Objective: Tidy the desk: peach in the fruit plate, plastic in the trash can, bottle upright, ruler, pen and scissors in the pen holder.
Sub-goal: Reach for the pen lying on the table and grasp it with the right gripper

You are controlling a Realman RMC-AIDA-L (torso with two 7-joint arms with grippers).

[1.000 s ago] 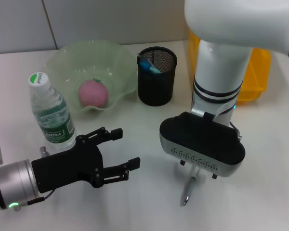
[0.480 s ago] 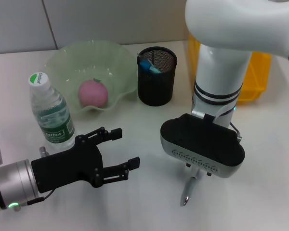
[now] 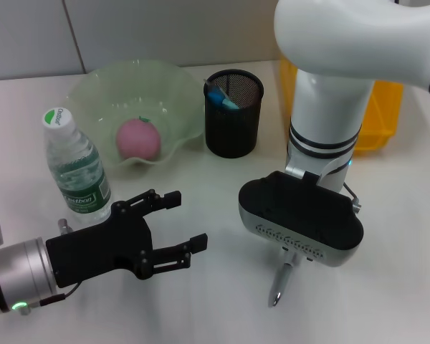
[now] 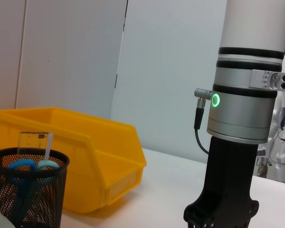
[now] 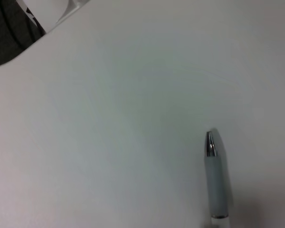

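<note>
The right gripper (image 3: 290, 252) hangs directly over the pen (image 3: 281, 282) lying on the bench (image 3: 394, 272); whether it is apart or clamped I cannot tell. A good pickup wants the grip mid-barrel, then a vertical drop into the pen holder (image 3: 233, 112). The left gripper (image 3: 179, 231) idles, spread wide.

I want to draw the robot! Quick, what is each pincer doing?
Left pincer: open, holding nothing, beside the bottle.
Right pincer: hidden under its wrist, over the pen; cannot tell.
</note>
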